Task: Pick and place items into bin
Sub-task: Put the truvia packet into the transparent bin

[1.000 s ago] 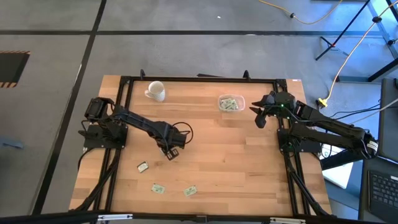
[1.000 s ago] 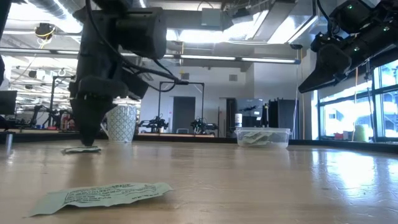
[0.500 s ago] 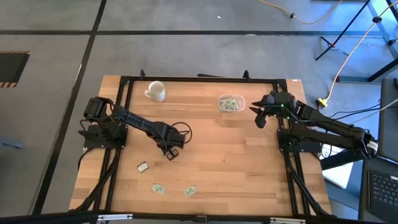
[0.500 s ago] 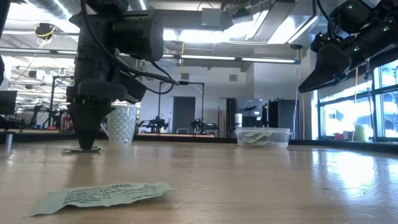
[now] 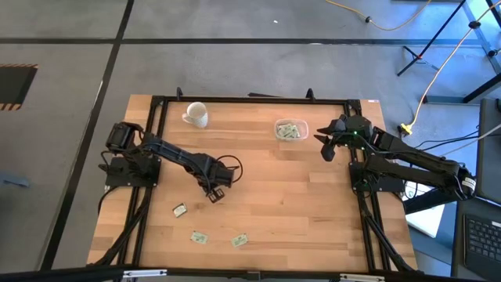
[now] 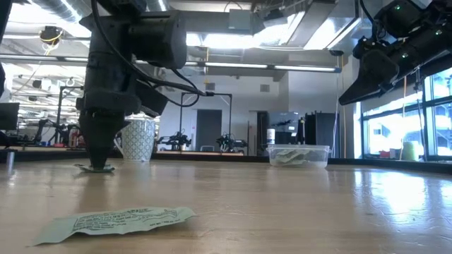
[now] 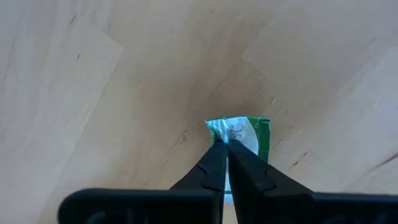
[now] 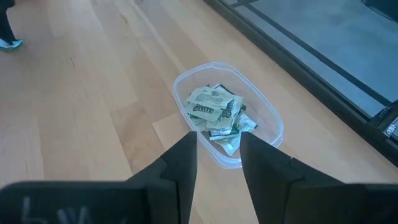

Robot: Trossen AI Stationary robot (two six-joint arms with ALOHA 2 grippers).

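**Most packets binned, four left on the table**

A pile of pale green and white flat packets is already held in the small clear plastic bin (image 8: pixel 227 115) at the table's far side. One green-and-white packet (image 7: pixel 244 134) is pinched at its edge by the closed fingers of the left gripper (image 7: pixel 224 149), low at mid-table. Three loose packets (image 5: pixel 180 209) remain near the front edge. The right gripper (image 8: pixel 217 158) is held parted and empty just beside the bin.

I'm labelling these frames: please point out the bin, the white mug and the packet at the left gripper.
bin (image 8: pixel 272 122): right wrist view, on its clear rim.
white mug (image 5: pixel 197 114): high view, on its body.
packet (image 7: pixel 249 134): left wrist view, on its green and white face.
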